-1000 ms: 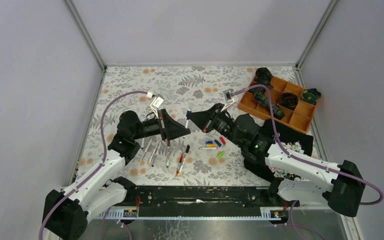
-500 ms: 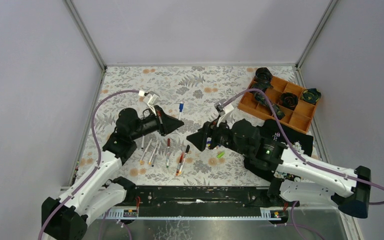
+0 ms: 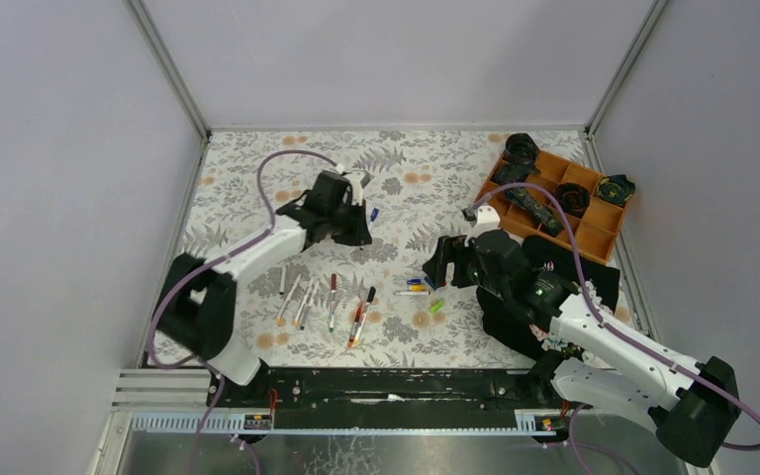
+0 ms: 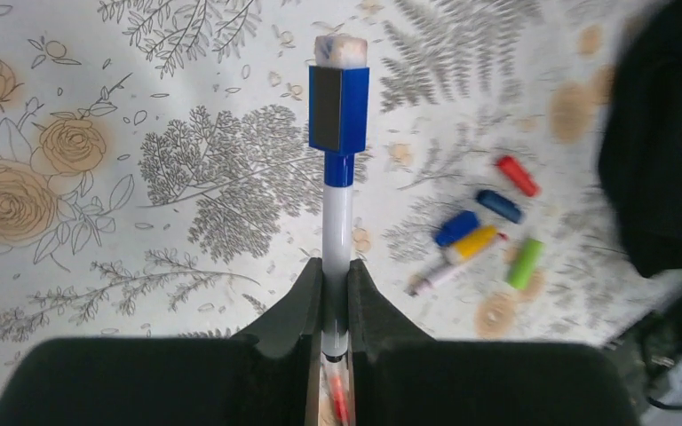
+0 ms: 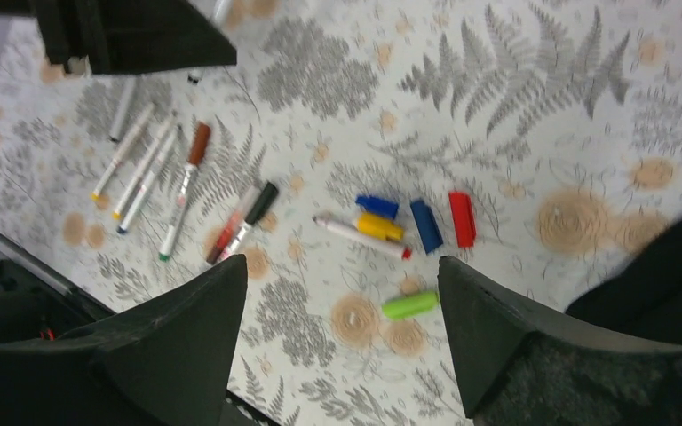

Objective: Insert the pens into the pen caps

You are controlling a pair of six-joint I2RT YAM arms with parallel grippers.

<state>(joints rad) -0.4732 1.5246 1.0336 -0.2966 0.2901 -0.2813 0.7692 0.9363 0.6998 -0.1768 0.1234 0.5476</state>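
The left gripper [image 4: 336, 277] is clenched on a white pen [image 4: 337, 213] whose blue cap [image 4: 338, 111] is fitted. The right gripper [image 5: 342, 266] hangs released above the loose caps [image 5: 426, 224] on the bench [image 5: 533, 115]. Centre the jaws over one cap before closing, clear of neighbours.

The cloth [image 5: 515, 98] has grey ferns and orange roses. The caps [image 5: 424, 224] are blue, yellow, red and green.

An orange compartment tray [image 3: 594, 236] is sitting at the upper right of the floral-patterned counter [image 3: 257, 158], holding dark crumpled objects [image 3: 571, 198]; a black cloth [image 3: 606, 281] is lying just below it.
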